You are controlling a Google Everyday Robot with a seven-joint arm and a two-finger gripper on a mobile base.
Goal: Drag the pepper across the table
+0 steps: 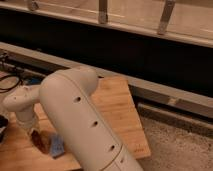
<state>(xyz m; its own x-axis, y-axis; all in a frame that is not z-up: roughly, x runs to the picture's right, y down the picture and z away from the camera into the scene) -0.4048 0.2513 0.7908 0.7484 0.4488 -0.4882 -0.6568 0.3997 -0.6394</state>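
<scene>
Blue sponge (56,145) just beside end effector (37,134) — table (117,107) bare beyond it.

Blue sponge (57,145), black cables (10,83)

One pepper (40,142), one blue sponge (56,145), one table (119,105), one gripper (35,132) right at the pepper.

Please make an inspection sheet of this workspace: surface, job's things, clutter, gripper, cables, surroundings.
Surface: wooden plank table.
Job's things: pepper, dark red, held in the gripper at the table's left front.
Clutter: blue sponge just right of the pepper; dark object at the left edge.
Grippers: gripper low at the pepper, mostly hidden by the arm.
Cables: black cables far left.
Surroundings: speckled floor on the right; dark wall behind.
</scene>
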